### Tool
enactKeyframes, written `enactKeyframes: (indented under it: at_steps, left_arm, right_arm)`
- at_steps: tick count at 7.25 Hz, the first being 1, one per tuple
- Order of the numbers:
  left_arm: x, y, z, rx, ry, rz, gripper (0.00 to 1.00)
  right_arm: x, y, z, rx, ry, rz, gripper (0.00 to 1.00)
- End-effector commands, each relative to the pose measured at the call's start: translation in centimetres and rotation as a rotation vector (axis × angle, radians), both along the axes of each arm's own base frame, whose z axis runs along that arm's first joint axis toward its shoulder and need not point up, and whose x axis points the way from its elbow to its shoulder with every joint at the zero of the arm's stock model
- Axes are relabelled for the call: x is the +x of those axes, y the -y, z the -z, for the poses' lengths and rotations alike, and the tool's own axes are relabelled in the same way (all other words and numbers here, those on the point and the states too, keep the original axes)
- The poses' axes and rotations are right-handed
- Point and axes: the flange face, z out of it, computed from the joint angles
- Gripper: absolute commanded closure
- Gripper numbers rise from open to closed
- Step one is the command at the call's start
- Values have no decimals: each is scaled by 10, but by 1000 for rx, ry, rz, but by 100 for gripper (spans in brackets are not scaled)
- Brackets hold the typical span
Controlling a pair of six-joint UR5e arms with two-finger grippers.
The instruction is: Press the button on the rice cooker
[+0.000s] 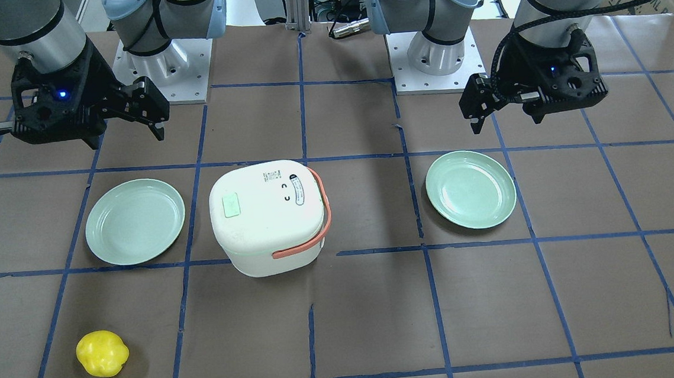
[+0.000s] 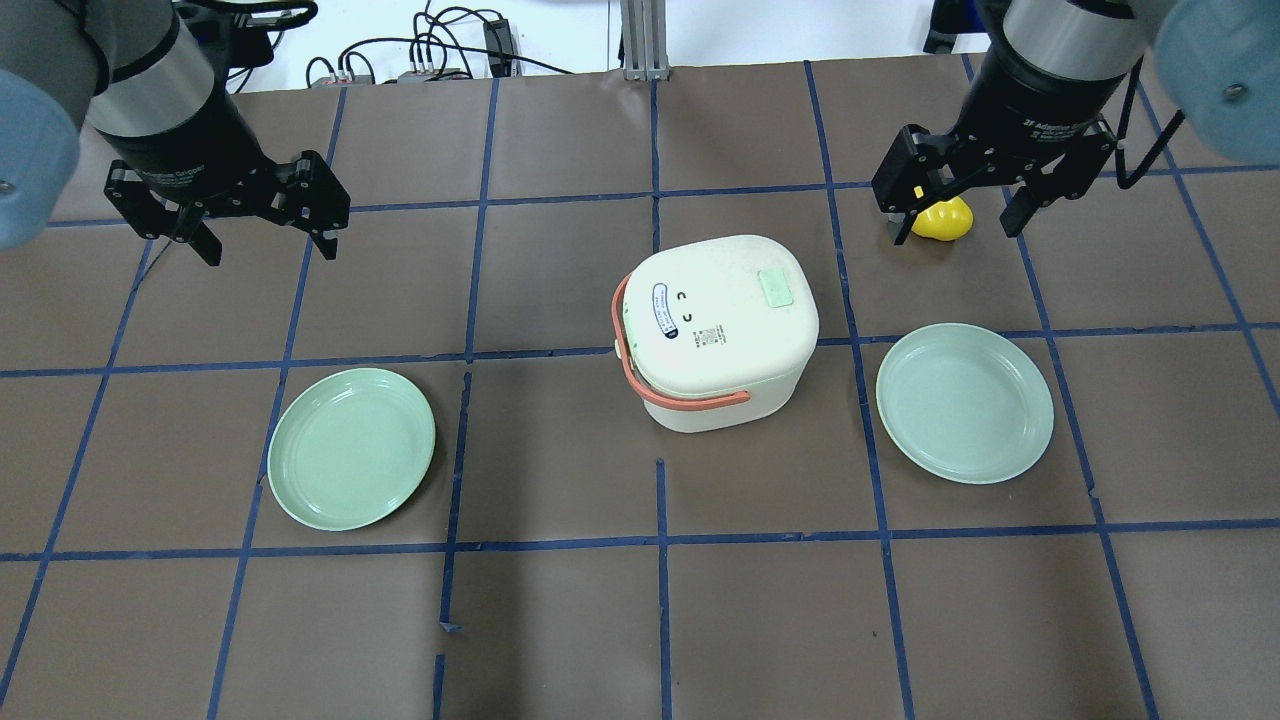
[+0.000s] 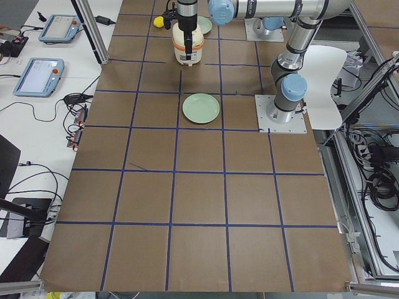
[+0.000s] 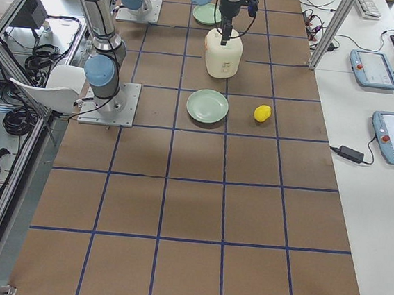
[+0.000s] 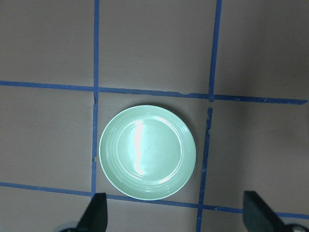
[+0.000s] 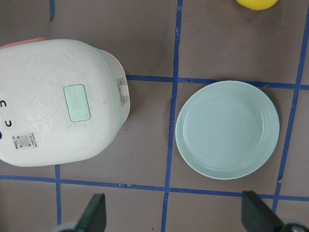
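The white rice cooker [image 2: 720, 330] with a salmon handle stands mid-table; it also shows in the front view [image 1: 268, 217] and the right wrist view [image 6: 58, 101]. A pale green rectangular button [image 2: 777, 288] sits on its lid, also seen in the front view [image 1: 231, 206] and the right wrist view [image 6: 77, 102]. My right gripper [image 2: 955, 232] is open and empty, raised beyond and to the right of the cooker. My left gripper [image 2: 270, 250] is open and empty, raised at the far left, well away from the cooker.
A green plate [image 2: 965, 402] lies right of the cooker and another green plate [image 2: 352, 448] lies to its left, below my left gripper [image 5: 176, 215]. A yellow object [image 1: 102, 353] lies on the table beyond the right plate.
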Motion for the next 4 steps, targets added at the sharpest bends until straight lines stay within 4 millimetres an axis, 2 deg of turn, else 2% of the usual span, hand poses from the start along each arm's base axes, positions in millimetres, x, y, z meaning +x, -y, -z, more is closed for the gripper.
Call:
enactKeyframes:
  at_steps: [1, 4]
  left_arm:
    - [0, 0, 0, 0, -1, 0, 0]
    - [0, 0, 0, 0, 0, 0, 0]
  right_arm:
    - [1, 0, -1, -2, 1, 5, 0]
    - [2, 4, -6, -19, -1, 4, 0]
